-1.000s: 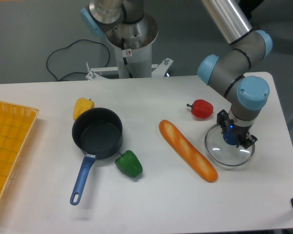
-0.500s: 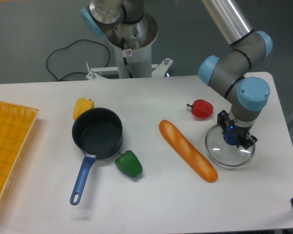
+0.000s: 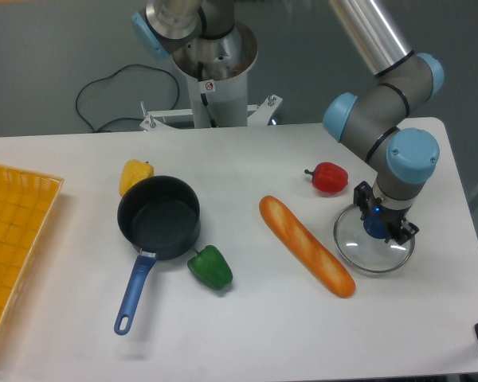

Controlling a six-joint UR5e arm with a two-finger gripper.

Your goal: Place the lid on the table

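The lid (image 3: 358, 249), a clear glass disc with a silver rim, lies flat on the white table (image 3: 255, 334) at the right, beside the baguette. My gripper (image 3: 379, 222) points straight down over its centre, the fingers either side of the small blue knob (image 3: 374, 225). The black fingers hide how tightly they sit against the knob.
A baguette (image 3: 306, 245) lies diagonally just left of the lid, a red pepper (image 3: 328, 177) behind it. A dark saucepan (image 3: 158, 218) with a blue handle, a green pepper (image 3: 210, 267) and a yellow pepper (image 3: 135, 173) sit mid-left. A yellow mesh tray (image 3: 12, 239) fills the left edge.
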